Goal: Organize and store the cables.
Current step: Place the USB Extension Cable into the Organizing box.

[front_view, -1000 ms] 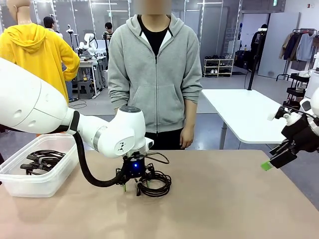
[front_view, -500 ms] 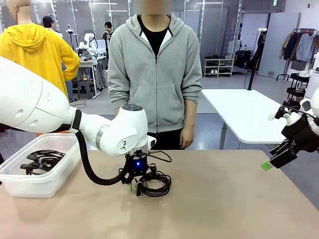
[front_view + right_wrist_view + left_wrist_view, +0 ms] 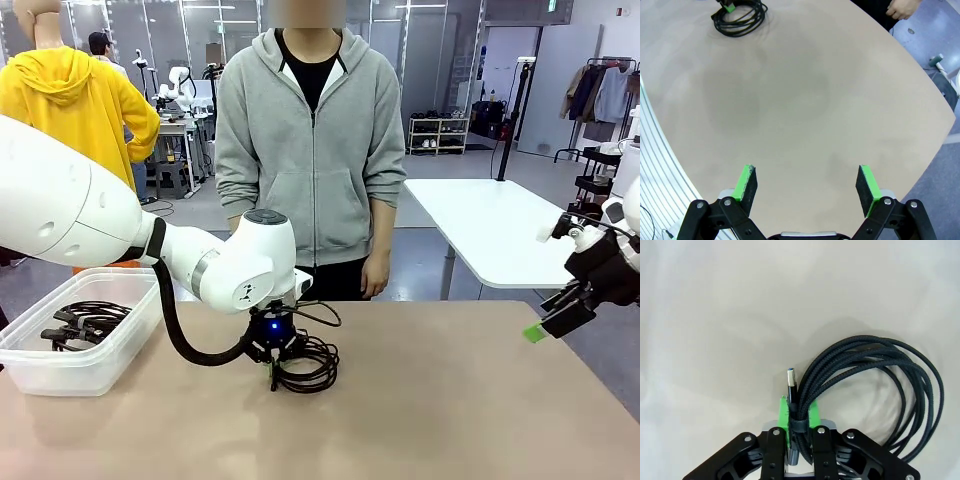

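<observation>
The left gripper [image 3: 799,416] is clamped on a coiled black cable [image 3: 875,385] at the spot where a small band ties the loops together, with the green pads [image 3: 783,412] pressing that bundled neck from both sides and a plug end [image 3: 791,378] sticking up just past them. Gripping at the tie looks like a sensible choice, since it is the one place where all the loops are gathered, so the whole coil should come up as one piece rather than unravelling. In the front view the gripper [image 3: 273,372] points straight down at the tan table [image 3: 450,400], and the coil [image 3: 305,364] lies flat on the surface beside it, near the middle of the table in front of the standing person [image 3: 312,150]. To the robot's left sits a clear plastic bin [image 3: 75,368] that already holds other coiled cables [image 3: 85,320], which is probably where this one is headed. The right gripper [image 3: 807,186] hangs over the bare table edge well away from the coil, its jaws wide apart and holding nothing, likely kept out of the way.
</observation>
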Robot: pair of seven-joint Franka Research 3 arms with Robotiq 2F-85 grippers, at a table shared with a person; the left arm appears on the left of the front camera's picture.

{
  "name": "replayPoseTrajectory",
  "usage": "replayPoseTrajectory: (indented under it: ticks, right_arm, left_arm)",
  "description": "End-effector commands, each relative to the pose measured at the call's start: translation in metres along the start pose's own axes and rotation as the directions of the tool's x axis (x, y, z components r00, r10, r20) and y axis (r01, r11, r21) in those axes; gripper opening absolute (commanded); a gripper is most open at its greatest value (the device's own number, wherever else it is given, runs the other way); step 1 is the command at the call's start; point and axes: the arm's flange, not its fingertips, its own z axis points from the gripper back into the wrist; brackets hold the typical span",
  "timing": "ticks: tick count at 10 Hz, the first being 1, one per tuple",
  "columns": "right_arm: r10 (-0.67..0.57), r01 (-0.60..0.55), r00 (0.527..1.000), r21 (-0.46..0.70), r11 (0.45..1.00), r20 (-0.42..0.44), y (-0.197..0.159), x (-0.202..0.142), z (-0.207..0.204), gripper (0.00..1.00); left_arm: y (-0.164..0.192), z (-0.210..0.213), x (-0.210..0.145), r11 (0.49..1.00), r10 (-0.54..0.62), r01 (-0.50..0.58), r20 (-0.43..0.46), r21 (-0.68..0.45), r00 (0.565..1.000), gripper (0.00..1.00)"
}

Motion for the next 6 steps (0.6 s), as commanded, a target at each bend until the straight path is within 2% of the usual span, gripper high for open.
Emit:
replayPoseTrajectory:
  ticks: [1,3,5,6]
  right_arm:
    - [-0.023,0.023,1.000,-0.002,1.000,-0.018,0.002,0.002,0.001,1.00]
    - [-0.023,0.023,1.000,-0.002,1.000,-0.018,0.002,0.002,0.001,1.00]
    - [-0.023,0.023,1.000,-0.002,1.000,-0.018,0.002,0.002,0.001,1.00]
    - [-0.023,0.023,1.000,-0.002,1.000,-0.018,0.002,0.002,0.001,1.00]
  left_arm:
    - [0.001,-0.006,0.005,0.999,-0.029,0.030,0.039,-0.015,0.999,0.00]
    - [0.008,0.004,0.001,0.999,-0.036,0.037,0.057,-0.024,0.998,0.00]
    - [0.032,0.062,-0.011,0.991,-0.098,0.107,0.116,-0.076,0.988,0.00]
    - [0.048,0.095,-0.018,0.988,-0.147,0.153,0.172,-0.021,0.974,0.00]
